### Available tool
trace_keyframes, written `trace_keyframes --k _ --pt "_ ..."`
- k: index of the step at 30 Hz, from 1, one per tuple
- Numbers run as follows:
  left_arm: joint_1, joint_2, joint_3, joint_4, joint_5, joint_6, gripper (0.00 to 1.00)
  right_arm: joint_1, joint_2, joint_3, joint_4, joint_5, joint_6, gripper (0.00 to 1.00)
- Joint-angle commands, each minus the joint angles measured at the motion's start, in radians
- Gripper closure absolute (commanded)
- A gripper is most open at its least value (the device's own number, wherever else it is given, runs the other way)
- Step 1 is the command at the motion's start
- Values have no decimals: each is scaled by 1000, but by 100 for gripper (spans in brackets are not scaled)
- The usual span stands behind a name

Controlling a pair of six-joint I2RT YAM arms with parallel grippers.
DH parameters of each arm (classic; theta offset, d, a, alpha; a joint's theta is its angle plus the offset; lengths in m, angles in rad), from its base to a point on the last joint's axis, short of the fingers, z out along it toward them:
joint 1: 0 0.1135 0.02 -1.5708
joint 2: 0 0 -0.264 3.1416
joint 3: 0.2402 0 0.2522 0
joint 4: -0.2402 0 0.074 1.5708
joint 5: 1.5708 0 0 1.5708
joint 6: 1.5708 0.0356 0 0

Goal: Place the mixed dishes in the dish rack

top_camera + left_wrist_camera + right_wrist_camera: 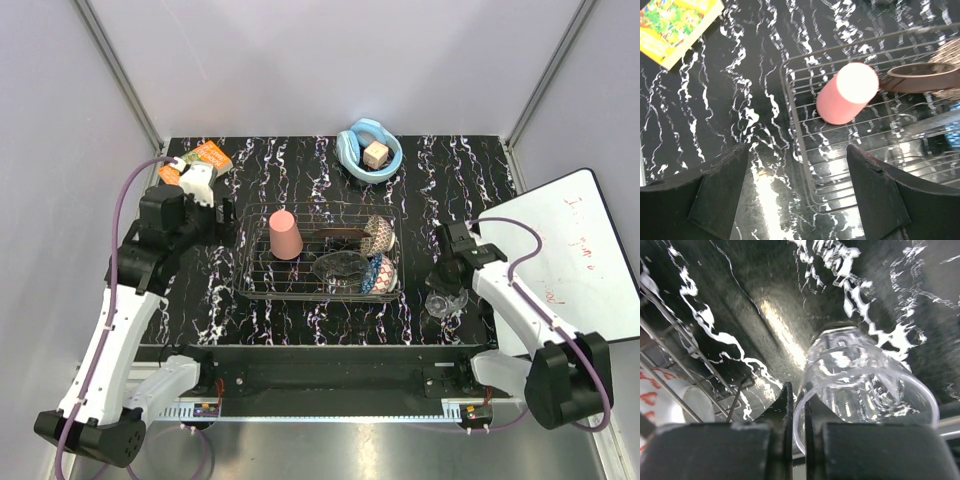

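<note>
Since the wire dish rack (262, 275) is already loaded with the dark brown plate (378, 235), glass bowl (342, 265), blue patterned bowl (383, 273) and pink plastic cup (285, 235), only the clear glass cup (860, 375) is left outside, just beside its right end. The left gripper (796, 150) is spread wide, empty, at the rack's left edge. The cup's rim is pinched between the nearly closed fingers of the right gripper (799, 402); a slow lift is advised, so the wire edge is cleared.
</note>
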Motion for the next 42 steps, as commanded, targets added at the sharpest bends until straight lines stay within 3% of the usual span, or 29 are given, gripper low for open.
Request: trace_keyframes --k 1,7,13,16,19,23,28,30,36,42 --pt "3 -19 73 -28 72 -48 14 -3 -51 -15 31 37 4 100" --pt "1 -5 119 -92 166 -75 13 -3 -210 24 -18 -32 27 100" --pt "1 6 204 -111 357 -127 12 -3 -404 145 14 -225 5 100" --pt "1 15 219 -97 497 -181 16 -3 -519 175 137 -396 27 100" --pt "3 29 205 -76 694 -227 18 -3 -577 152 413 -626 134 100" --pt "17 44 178 -34 877 -275 18 -3 -554 77 755 -806 350 100" --pt "20 75 187 -10 1110 -283 18 -1 -499 -61 1170 -858 593 100" --pt "18 86 187 -1 1131 -287 18 0 -472 -84 1272 -866 672 100" --pt "20 119 178 39 1140 -321 22 40 -348 -54 1398 -852 712 100" --pt "17 162 176 81 1115 -344 26 143 -216 14 1400 -799 651 100"
